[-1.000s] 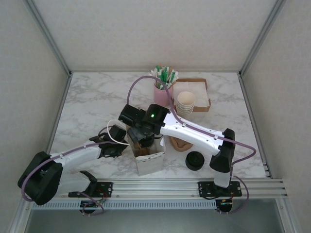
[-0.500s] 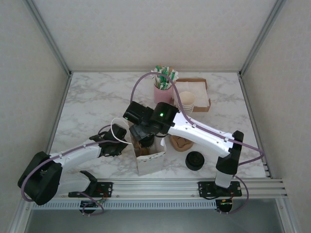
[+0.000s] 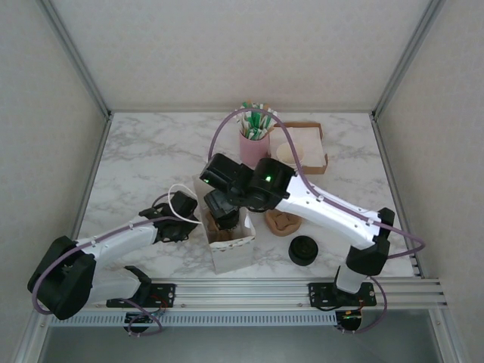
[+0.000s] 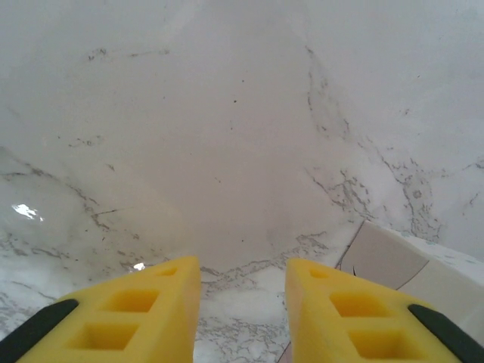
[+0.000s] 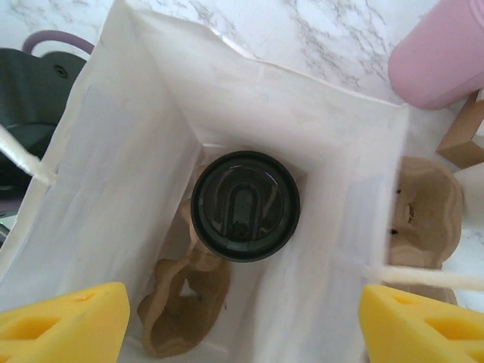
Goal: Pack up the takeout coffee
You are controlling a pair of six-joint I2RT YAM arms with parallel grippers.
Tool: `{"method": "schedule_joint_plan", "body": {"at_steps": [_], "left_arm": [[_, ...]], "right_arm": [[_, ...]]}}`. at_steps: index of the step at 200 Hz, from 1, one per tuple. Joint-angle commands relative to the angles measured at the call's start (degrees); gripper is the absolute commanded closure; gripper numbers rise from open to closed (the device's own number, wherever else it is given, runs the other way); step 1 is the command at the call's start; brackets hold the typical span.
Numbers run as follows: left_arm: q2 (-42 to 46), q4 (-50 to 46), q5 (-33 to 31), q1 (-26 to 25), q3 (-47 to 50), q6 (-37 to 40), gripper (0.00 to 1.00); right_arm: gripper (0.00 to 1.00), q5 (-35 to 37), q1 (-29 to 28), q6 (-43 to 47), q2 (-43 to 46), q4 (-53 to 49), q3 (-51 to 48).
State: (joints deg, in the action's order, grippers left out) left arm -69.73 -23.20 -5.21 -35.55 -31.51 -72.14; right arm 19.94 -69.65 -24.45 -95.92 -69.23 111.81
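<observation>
Top camera overlooks whole table (image 3: 144, 159); right wrist peers closely down into bag (image 5: 136, 174).

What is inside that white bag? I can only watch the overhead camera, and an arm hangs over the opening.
Observer: The right wrist view looks straight down into the white bag. A takeout cup with a black lid stands upright at the bottom, in a brown cardboard carrier.
Operator: Is that arm gripping the cup?
Observer: No. The right fingers are spread wide above the bag's mouth, well clear of the lid.
Operator: And the other arm?
Observer: The left fingers sit close together over the marble table, with nothing visible between them.
</observation>
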Motion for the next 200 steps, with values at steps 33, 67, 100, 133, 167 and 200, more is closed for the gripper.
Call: {"method": "schedule_joint_plan", "body": {"at_steps": [33,67,100,133,167,200], "left_arm": [[3.28,-5.88,-4.87,-0.48,-3.19,2.37,0.63],[4.58,-7.52,-5.94,-0.48,-3.89,3.25,0.62],[6.51,-11.96,-9.52,-0.48,-6.28,5.56,0.61],[10.38,-17.88,-15.17,-0.38,-10.2,9.98,0.57],[15.25,-23.38,-22.4,-0.38,-14.99,15.19,0.52],[18.21,-26.35,-28.55,-0.23,-20.5,21.82,0.47]], "right_arm": [[0.21,2.47,-0.5,3.68,6.18,4.52,-0.88],[0.22,3.93,-0.58,4.59,8.39,6.06,-1.39],[0.24,4.73,-0.52,6.19,11.19,10.08,-2.93],[0.25,7.61,-0.5,8.66,14.74,15.03,-4.92],[0.28,13.78,-0.57,12.07,17.61,20.27,-5.74],[0.28,19.62,0.53,16.38,18.32,24.85,-5.97]]}}
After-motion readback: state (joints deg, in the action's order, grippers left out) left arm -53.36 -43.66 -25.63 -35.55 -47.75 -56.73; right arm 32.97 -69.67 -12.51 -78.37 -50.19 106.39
